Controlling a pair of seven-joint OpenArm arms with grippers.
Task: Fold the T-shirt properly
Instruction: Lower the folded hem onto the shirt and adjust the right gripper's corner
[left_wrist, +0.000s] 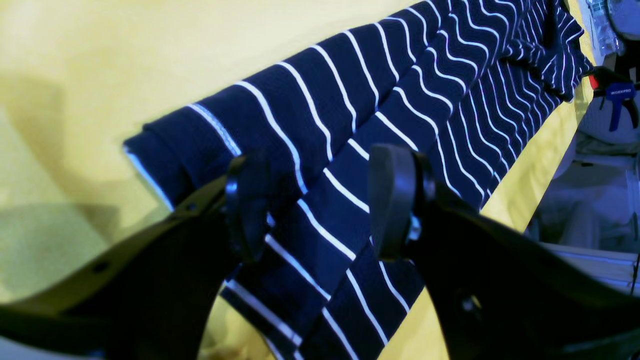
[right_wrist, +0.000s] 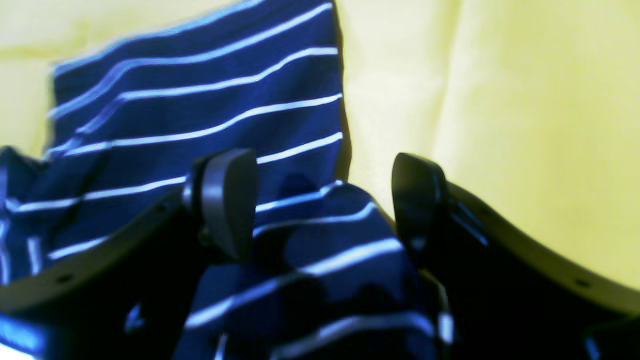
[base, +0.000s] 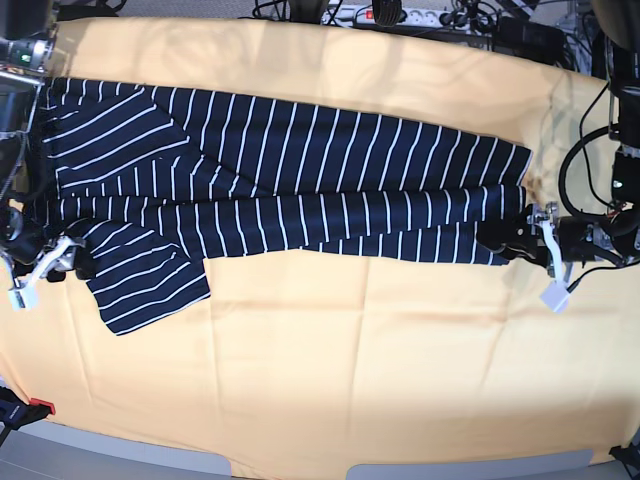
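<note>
Nearest the base camera runs the front edge of the table (base: 320, 400), draped in a yellow cloth (base: 330, 340) that shows as a bare band along the near side. Across the far half of that cloth lies the T-shirt (base: 300, 170), dark navy with thin white stripes, stretched in a long strip almost from one end of the table to the other, folded lengthwise along its front, with one sleeve flap (base: 150, 285) splayed out toward the camera at the left end. At that left end sits the right gripper (base: 62, 262), just beside the sleeve and the shirt's bunched lower corner. Seen from its own wrist camera, the right gripper (right_wrist: 322, 205) has its jaws spread wide, and a rumpled mound of striped cloth rises between the two dark fingers (right_wrist: 227, 200) without being pinched; the fabric looks loose and released, and whether it brushes the pads cannot be told. At the right end the left gripper (base: 512, 238) sits at the shirt's hem. In the left wrist view the left gripper (left_wrist: 320, 200) stands with jaws part open, straddling the folded hem edge, the striped fabric passing between and under the fingertips (left_wrist: 395, 200) with a clear gap on each side, so nothing is clamped. Beyond the shirt in that view a clamp (left_wrist: 617, 95) sits at the table edge.
</note>
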